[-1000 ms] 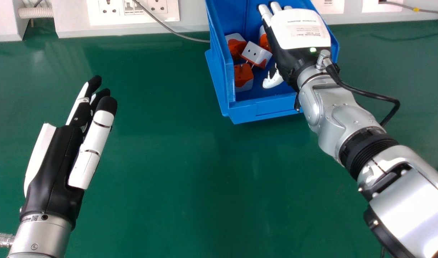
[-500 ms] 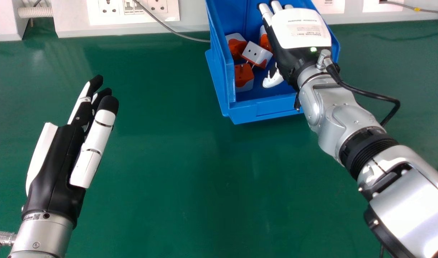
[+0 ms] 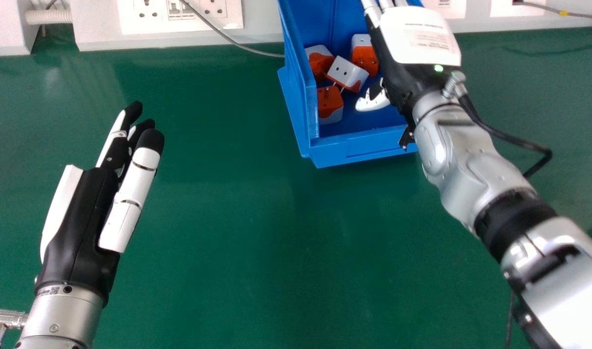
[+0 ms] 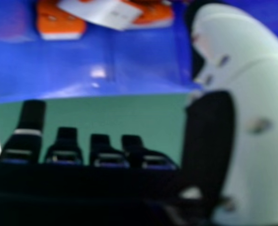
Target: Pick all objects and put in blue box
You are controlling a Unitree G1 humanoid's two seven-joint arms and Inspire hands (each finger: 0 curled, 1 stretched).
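Fingers [image 3: 134, 189] of the left hand [image 3: 77, 223] lie straight at the left near side, over the green surface [image 3: 228, 218], holding nothing. This hand has drifted slightly right since the earlier frames. To its right, at the far side, stands the blue box [image 3: 363, 151], unmoved.

Inside it lie 4 orange-and-white adaptors. At the left are the far-left adaptor [image 3: 320, 67] and the near-left adaptor [image 3: 329, 107]; between them and slightly right, the tilted adaptor [image 3: 347, 73] shows its white face. Farther right sits the far-right adaptor [image 3: 365, 57], partly covered by the right hand [image 3: 419, 36] in the earlier head view and now exposed. All 4 hold their places.

The change is in the right hand, at the box's right side: it has shifted right, away from the adaptors, with its fingers extended, its thumb [image 3: 373, 102] spread wide and nothing held. That suggests the placing is finished and a withdrawal is beginning, with the task at or near its end. The next move likely calls for lifting the hand over the right wall; a low path could catch the thumb on the rim and drag the box.
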